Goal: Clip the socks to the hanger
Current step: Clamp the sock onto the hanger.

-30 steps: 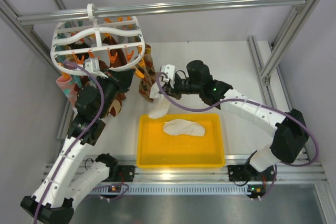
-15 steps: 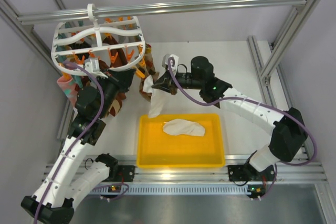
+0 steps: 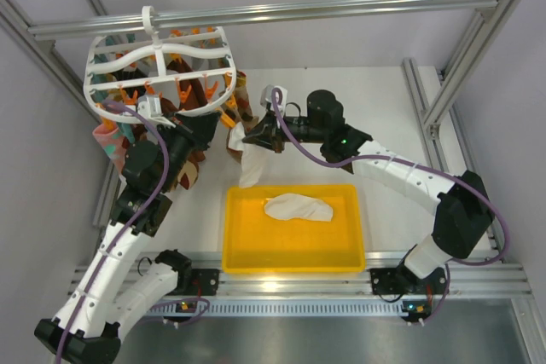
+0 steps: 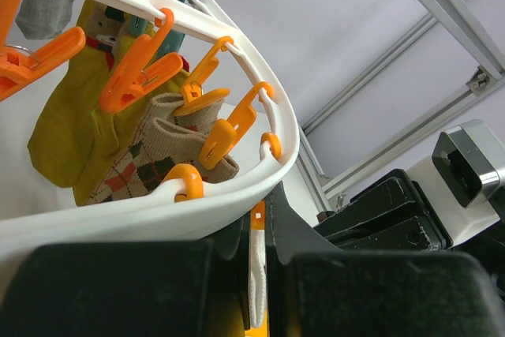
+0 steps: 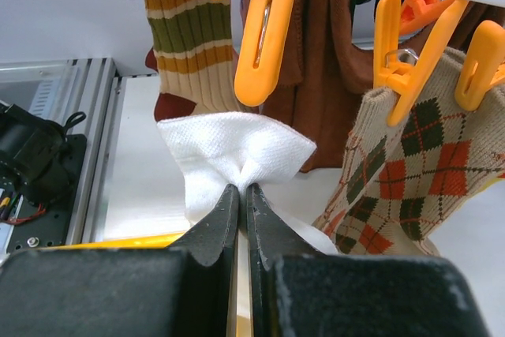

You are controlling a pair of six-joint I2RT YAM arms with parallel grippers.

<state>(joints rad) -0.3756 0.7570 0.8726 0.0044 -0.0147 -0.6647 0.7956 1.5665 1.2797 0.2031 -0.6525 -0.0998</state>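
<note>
White tabletop inside an aluminium frame carries a yellow tray (image 3: 232,249). From above, the rim of the hanger (image 3: 158,64) hides little of the left arm's fingers. In the wrist view the left gripper (image 4: 258,222) is dark and blurred, with only a thin slit between the fingers, so I cannot tell if it grips anything. The right gripper (image 5: 242,189) is pressed together on the bunched edge of one cream sock (image 5: 233,144), just below an orange clip (image 5: 264,29). The fingers cut off its lower part. It hangs down, long axis near vertical, free end near the tray's far left corner. The second cream sock (image 3: 297,207) lies in the tray, long axis left to right.
</note>
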